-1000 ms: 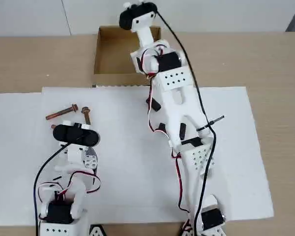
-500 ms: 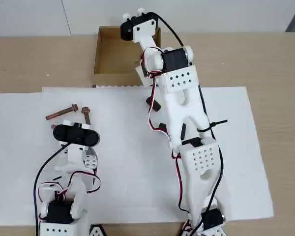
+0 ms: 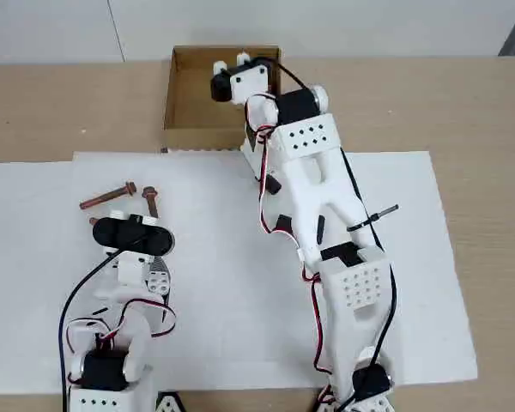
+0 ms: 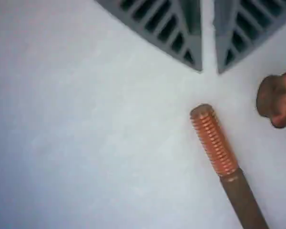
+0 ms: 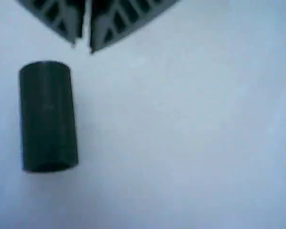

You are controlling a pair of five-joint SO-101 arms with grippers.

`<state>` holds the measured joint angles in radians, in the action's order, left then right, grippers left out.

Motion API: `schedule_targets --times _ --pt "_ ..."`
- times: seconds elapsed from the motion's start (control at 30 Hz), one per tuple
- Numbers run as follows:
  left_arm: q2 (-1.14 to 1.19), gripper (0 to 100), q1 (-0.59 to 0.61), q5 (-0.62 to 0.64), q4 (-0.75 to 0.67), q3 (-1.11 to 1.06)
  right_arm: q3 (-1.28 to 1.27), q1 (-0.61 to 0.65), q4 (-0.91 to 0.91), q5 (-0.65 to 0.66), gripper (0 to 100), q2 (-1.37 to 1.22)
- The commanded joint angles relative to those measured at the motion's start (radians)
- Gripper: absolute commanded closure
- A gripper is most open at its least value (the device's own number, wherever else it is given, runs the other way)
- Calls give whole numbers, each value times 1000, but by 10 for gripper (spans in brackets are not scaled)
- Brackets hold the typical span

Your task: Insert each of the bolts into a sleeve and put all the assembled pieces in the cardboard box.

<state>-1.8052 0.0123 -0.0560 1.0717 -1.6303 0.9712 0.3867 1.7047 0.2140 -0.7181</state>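
A long copper bolt (image 3: 107, 196) and a short one (image 3: 150, 201) lie on the white paper near the left arm. My left gripper (image 4: 208, 68) is shut and empty, its tips just off the long bolt's threaded end (image 4: 213, 140), with the short bolt's head (image 4: 276, 98) to one side. The cardboard box (image 3: 168, 94) stands at the back. My right arm (image 3: 305, 163) stretches toward it. My right gripper (image 5: 81, 44) is shut and empty over the paper, beside a black sleeve (image 5: 47, 117) lying on its side. Black sleeves (image 3: 270, 182) show beside that arm, partly hidden by it.
The white paper (image 3: 206, 283) covers most of the wooden table (image 3: 463, 103). A small reddish piece (image 3: 93, 221) lies beside the left arm's black wrist camera (image 3: 130, 234). The right arm's cables hang over the paper's middle.
My right arm has drawn back from over the box's far edge toward the paper, and its wrist now sits by the box's near wall. The left arm and the bolts have not moved.
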Motion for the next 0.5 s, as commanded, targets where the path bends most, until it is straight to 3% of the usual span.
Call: schedule_targets --times 0.0,0.13,0.47 --pt "-11 994 -2 -2 -2 4 -2 2 4 32 909 38" --pt "-11 994 -2 -2 -2 4 0 1 2 51 835 -18" --pt "-11 994 -2 -2 -2 4 2 -1 -65 166 831 -130"
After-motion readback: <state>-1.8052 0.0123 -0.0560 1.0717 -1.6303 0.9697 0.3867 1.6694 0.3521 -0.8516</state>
